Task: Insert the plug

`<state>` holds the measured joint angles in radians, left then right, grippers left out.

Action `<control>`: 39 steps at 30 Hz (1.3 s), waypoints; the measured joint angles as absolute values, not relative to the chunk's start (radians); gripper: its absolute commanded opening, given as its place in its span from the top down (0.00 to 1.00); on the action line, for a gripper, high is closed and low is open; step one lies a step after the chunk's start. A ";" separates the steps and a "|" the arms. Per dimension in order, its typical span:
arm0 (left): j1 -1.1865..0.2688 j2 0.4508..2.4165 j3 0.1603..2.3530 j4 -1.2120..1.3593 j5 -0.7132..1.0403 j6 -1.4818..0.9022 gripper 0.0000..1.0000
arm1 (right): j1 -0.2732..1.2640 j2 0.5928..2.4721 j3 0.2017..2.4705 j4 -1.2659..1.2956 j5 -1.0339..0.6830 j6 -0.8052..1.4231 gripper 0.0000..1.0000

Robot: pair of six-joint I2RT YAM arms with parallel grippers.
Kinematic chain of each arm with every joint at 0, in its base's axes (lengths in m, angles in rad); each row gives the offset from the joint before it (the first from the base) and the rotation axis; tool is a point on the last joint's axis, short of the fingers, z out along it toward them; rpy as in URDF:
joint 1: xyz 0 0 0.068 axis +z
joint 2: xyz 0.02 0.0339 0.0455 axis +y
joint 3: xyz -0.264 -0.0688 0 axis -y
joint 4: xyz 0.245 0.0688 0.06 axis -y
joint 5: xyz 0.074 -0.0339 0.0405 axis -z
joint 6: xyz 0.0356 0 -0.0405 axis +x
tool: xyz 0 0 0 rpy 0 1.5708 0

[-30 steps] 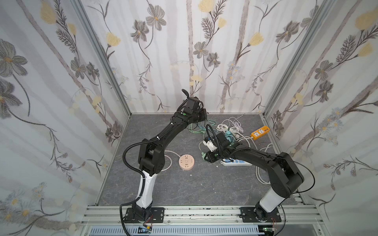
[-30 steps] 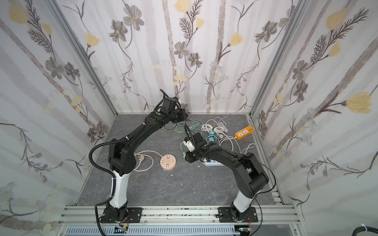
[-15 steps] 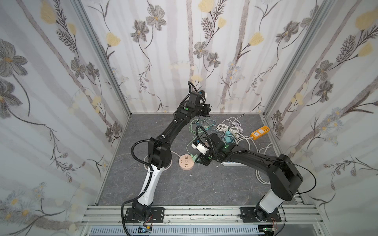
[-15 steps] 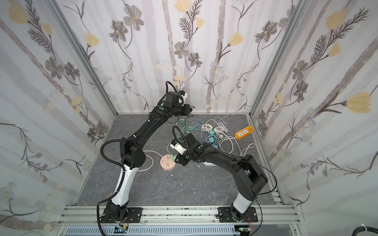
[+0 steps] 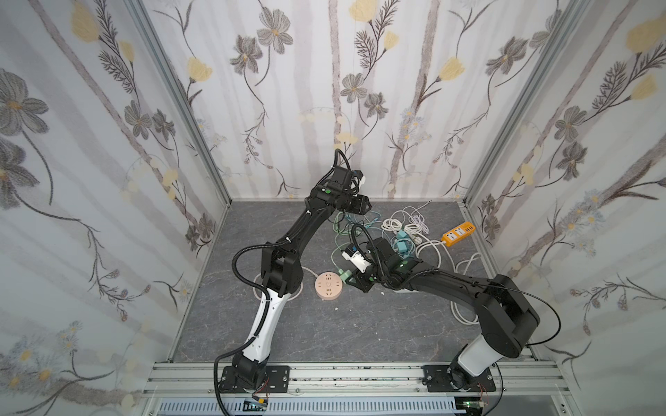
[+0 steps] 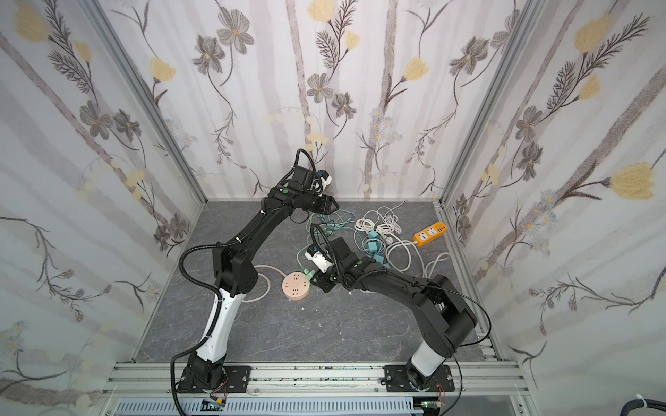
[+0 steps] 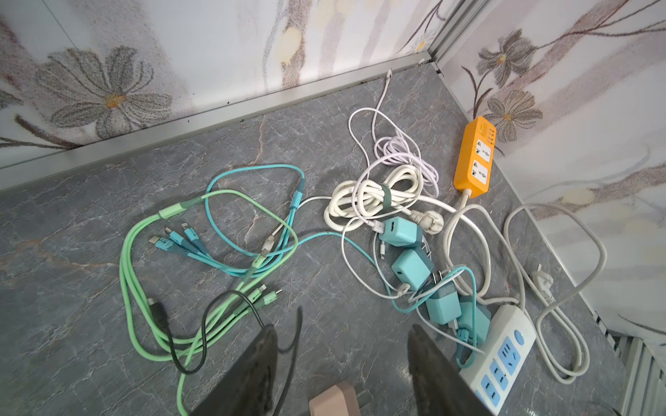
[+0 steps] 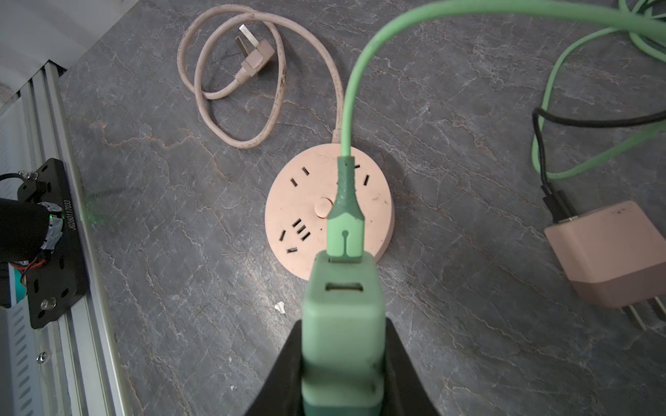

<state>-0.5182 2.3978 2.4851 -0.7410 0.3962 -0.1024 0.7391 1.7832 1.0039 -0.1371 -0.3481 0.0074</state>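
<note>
Finding: the right gripper (image 8: pixel 342 367), its fingers closed on the green charger (image 8: pixel 342 306), has travelled left from above the white power strip (image 7: pixel 501 345). It now hangs just right of the round pink socket (image 5: pixel 328 285), above the desk (image 5: pixel 324 331) (the charger's prongs are hidden in every view). The green cable (image 8: pixel 346 108) is seated in the charger and arcs across the socket face. The left gripper (image 7: pixel 340 360) has risen off the cable heap (image 7: pixel 378 194) at the far side. Its fingers (image 7: pixel 259 371) have parted and now stand wide apart, holding nothing

Assessment: the carry appears all but complete; alignment over a slot group and the push down remain. The socket lies loose, and the left arm looks free to steady it

Clearances: open desk lies near and left of the socket, and the enclosure walls are well apart from it. The socket's own cord (image 8: pixel 252 57) loops on its left. A pink charger (image 8: pixel 612 252) lies close by, apart from the socket. The trailing green cable may tug the charger off line during descent
</note>
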 measured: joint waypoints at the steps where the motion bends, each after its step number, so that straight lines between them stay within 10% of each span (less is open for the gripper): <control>1: -0.518 2.391 2.485 -0.756 0.393 -0.096 0.17 | 0.739 1.777 0.995 -0.134 -0.344 0.007 0.92; 4: -0.518 2.353 2.481 -0.800 0.373 -0.078 0.00 | 0.736 1.759 0.975 -0.131 -0.342 0.007 0.92; 25: -0.372 1.523 1.388 -0.459 0.516 -0.181 0.00 | 0.611 1.584 0.807 0.181 -0.437 0.152 0.93; 39: -0.408 1.256 1.066 -0.387 0.818 0.360 0.08 | 0.583 1.509 1.060 -0.202 -0.625 -0.223 0.92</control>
<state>-0.4080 1.2564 1.0660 -0.3866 0.8177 0.3603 0.5835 1.5093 1.0595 -0.2016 -0.6250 -0.2234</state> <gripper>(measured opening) 0.951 0.269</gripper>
